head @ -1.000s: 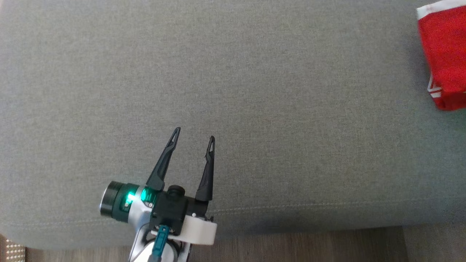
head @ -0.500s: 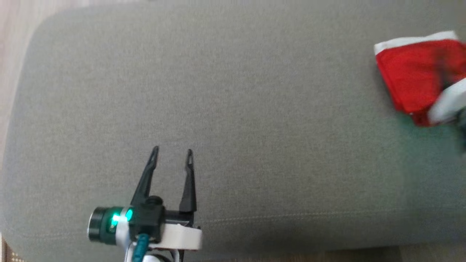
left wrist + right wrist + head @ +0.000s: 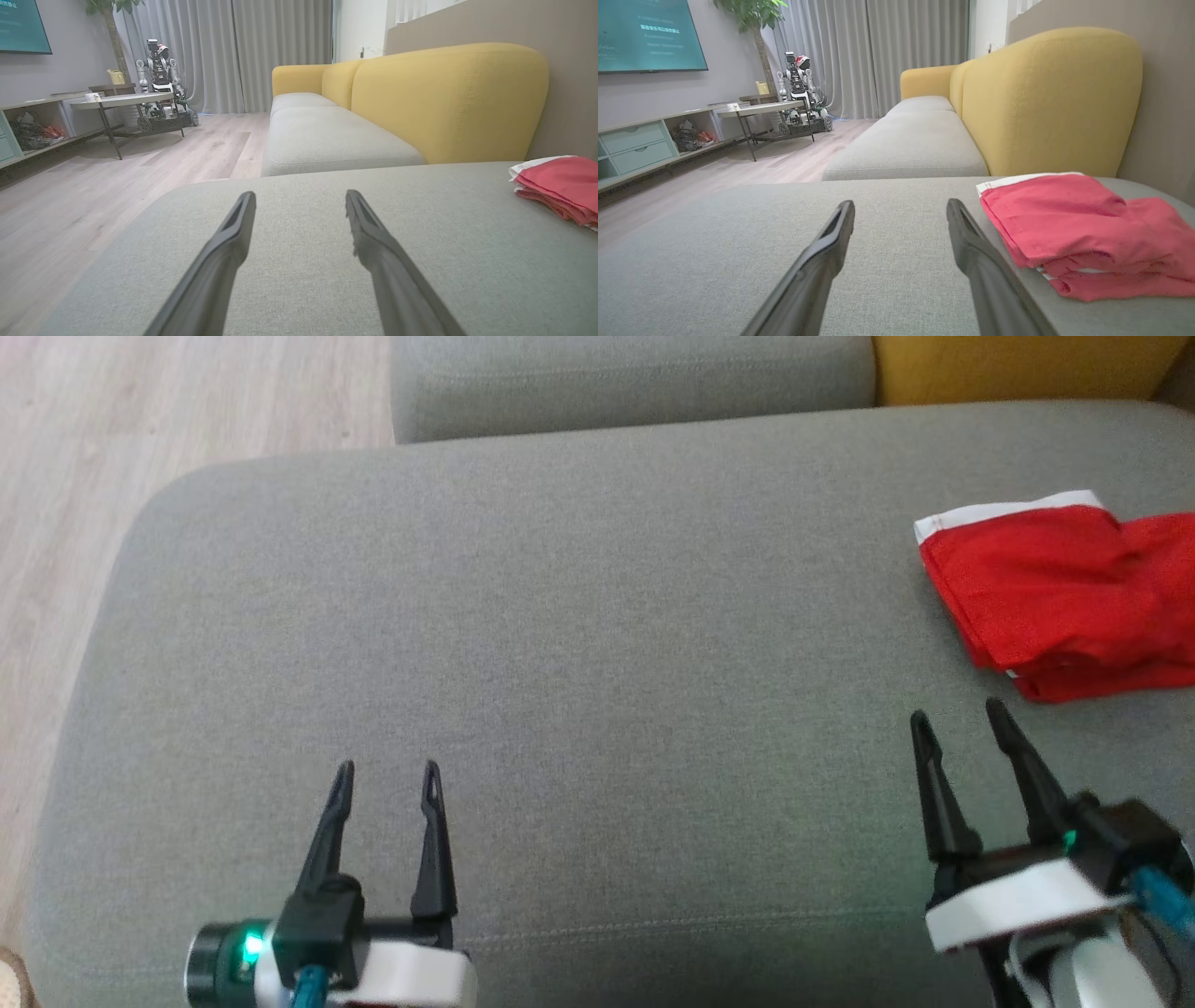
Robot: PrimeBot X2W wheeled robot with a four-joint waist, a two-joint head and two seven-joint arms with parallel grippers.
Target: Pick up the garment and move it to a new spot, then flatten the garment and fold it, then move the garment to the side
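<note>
A red garment (image 3: 1055,602) with a white band along its far edge lies folded on the grey sofa seat (image 3: 579,644) at the right. It also shows in the right wrist view as the garment (image 3: 1083,228) and at the right edge of the left wrist view as the garment (image 3: 560,186). My right gripper (image 3: 960,717) stands open just in front of the garment and a little to its left, not touching it. My left gripper (image 3: 387,770) is open over bare cushion at the lower left, far from the garment. Nothing sits between either pair of fingers.
The seat's rounded left edge drops to a pale wood floor (image 3: 65,476). A second grey cushion (image 3: 635,378) and a yellow backrest (image 3: 1018,364) lie beyond. Across the room stand a round table (image 3: 121,100), a low cabinet (image 3: 640,144) and another robot (image 3: 159,79).
The head camera has tilted up and shifted, so the sofa's far edge and floor now show. My right gripper has come into view, drawn back from the garment, which lies released.
</note>
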